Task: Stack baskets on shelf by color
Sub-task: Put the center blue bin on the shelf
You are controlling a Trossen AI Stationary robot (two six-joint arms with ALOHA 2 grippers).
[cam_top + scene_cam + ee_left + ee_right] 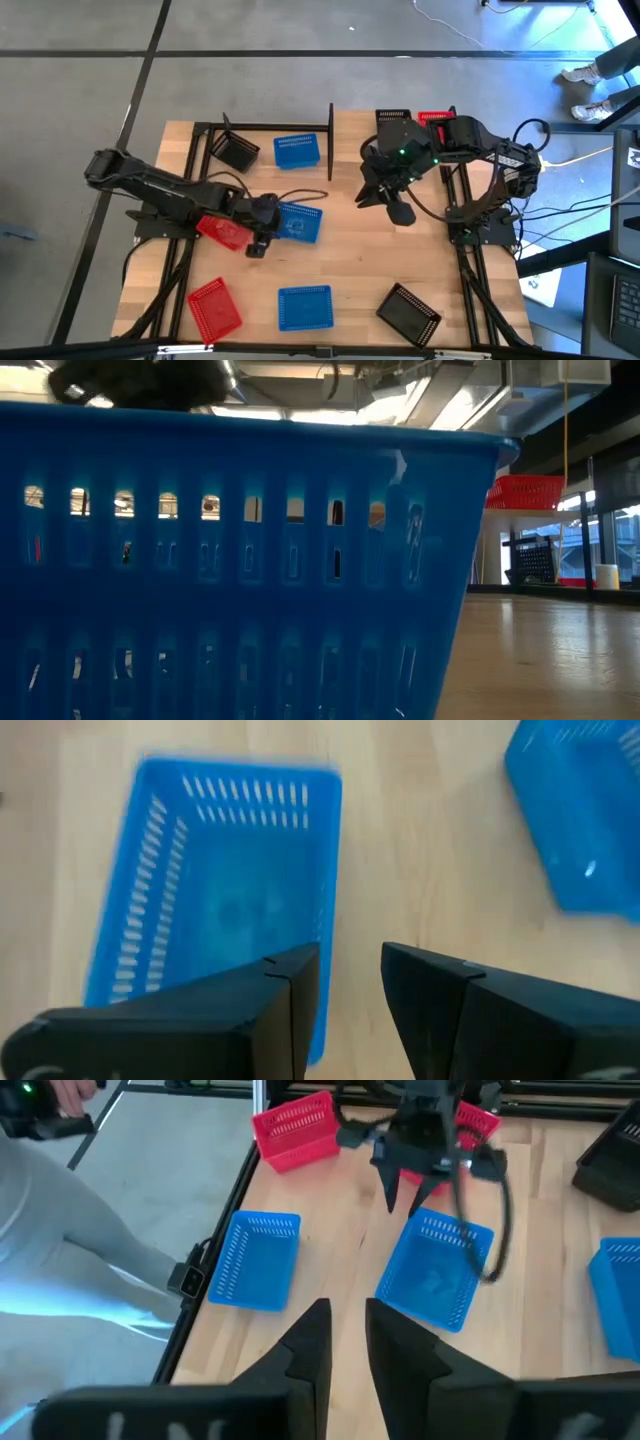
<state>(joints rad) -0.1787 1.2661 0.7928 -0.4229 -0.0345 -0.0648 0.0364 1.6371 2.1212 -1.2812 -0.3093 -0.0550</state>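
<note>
Blue, red and black baskets lie spread over the wooden table (345,265) in the high view. On the shelf (340,125) at the far side sit a black basket (236,151), tilted, and a blue basket (296,151) beside it. The left gripper (262,236) hangs at the near left corner of a second blue basket (299,222) in the middle of the table, with a red basket (224,231) under the arm just behind it. Along the near edge lie another red basket (214,309), a third blue basket (304,307) and a black basket (408,313). The right gripper (397,207) hovers over bare wood right of the middle, holding nothing. Behind that arm a black basket (393,116) and a red basket (434,118) peek out.

From table height, a blue basket wall (240,570) fills most of the picture; a red basket (526,490) shows far off on the right.

Past the left wrist, the left gripper's (350,970) fingers stand apart, one finger (296,982) over the edge of the blue basket (215,890), nothing between them. Another blue basket (580,810) lies well apart.

Past the right wrist, the right gripper's (348,1325) fingers stand with a narrow gap, empty, above the wood. Farther off the left gripper (420,1175) hangs at a blue basket (437,1270); a blue basket (255,1260) lies near the table edge.
</note>
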